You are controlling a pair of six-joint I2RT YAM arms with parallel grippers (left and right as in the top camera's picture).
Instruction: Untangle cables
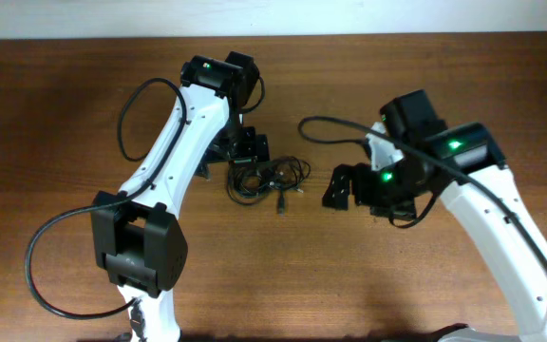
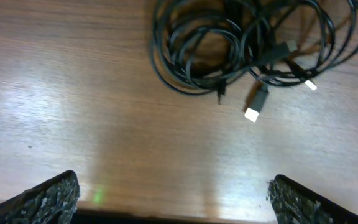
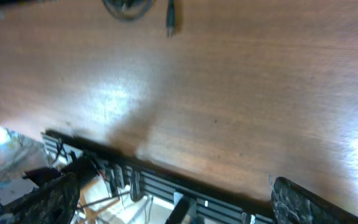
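Note:
The cables [image 1: 269, 179] lie as a tangled bunch of thin black cords with small plug ends on the wooden table, near the middle. In the left wrist view the cables [image 2: 253, 43] show as overlapping loops with pale plug tips. My left gripper [image 1: 245, 149] is open and empty, just behind and left of the bunch; in its own view the left gripper [image 2: 174, 198] is wide apart, with bare table between the fingers. My right gripper [image 1: 342, 187] is open and empty to the right of the cables. In the right wrist view the table edge shows at the bottom, and the cables [image 3: 129, 7] show at the top.
The wooden table [image 1: 65, 114] fills the overhead view. Its edge with a black rail [image 3: 166, 180] and clutter below shows in the right wrist view. A thicker black arm cable [image 1: 335, 123] loops over the table by the right arm.

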